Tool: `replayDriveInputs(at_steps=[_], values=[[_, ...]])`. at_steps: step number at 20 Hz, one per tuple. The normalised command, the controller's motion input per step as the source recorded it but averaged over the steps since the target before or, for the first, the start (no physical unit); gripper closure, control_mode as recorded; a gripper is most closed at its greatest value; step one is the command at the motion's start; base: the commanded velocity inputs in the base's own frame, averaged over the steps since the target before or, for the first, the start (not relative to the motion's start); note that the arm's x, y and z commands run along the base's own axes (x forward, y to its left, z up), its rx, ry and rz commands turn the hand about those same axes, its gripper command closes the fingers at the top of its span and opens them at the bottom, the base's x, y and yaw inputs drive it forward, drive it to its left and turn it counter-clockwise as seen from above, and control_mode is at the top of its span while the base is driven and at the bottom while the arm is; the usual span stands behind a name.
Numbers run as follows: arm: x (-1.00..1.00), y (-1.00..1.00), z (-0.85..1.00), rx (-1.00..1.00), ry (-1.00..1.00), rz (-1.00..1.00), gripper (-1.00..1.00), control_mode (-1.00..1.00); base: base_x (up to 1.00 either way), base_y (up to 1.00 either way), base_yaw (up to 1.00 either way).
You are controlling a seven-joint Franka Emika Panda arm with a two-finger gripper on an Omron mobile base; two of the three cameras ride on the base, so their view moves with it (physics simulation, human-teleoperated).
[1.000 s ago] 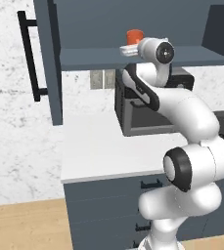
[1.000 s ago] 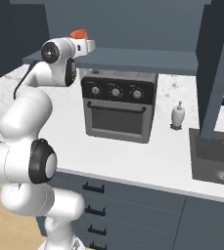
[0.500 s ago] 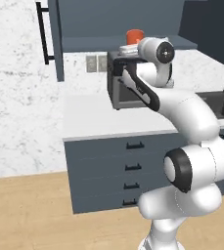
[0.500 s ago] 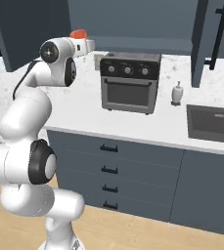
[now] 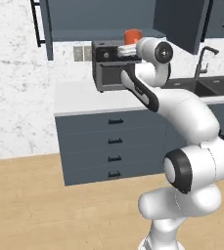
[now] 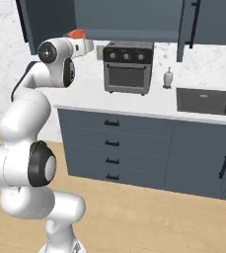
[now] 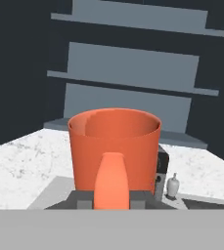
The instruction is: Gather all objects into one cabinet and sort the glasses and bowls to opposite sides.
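- While the arm is raised above the bench, the claw is closed on an orange mug, which sits upright with its handle facing the hand camera.
- Mug location: carried in the air at the height of the countertop oven's top, just below the wall cabinet, touching neither. In the left base view the mug shows as an orange rim above the wrist.
- Cabinet state: the hand view looks into an open cabinet with grey shelves; no tableware is visible on them from this angle.
- Step in hand (judgement): transport of one mug away from the cabinet; placement is not yet done.
- Next move (judgement): keep hold of the mug and turn away from this cabinet.
- Caution (judgement): keep the mug level and clear the shelf edge and door while backing off.
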Motion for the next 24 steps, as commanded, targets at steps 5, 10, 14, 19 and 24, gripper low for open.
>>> replayDriveInputs(at_steps=[5,10,14,19,24], values=[[0.0,0.0,0.0,0.0,0.0,0.0,1.0,1.0,-0.36,-0.53,-0.65],[0.0,0.0,0.0,0.0,0.0,0.0,1.0,1.0,-0.02,-0.34,-0.83],[0.0,0.0,0.0,0.0,0.0,0.0,1.0,1.0,0.0,-0.32,-0.84],[0.0,0.0,0.0,0.0,0.0,0.0,1.0,1.0,-0.01,-0.34,-0.8],[0.0,0.0,0.0,0.0,0.0,0.0,1.0,1.0,0.09,-0.02,-0.36]])
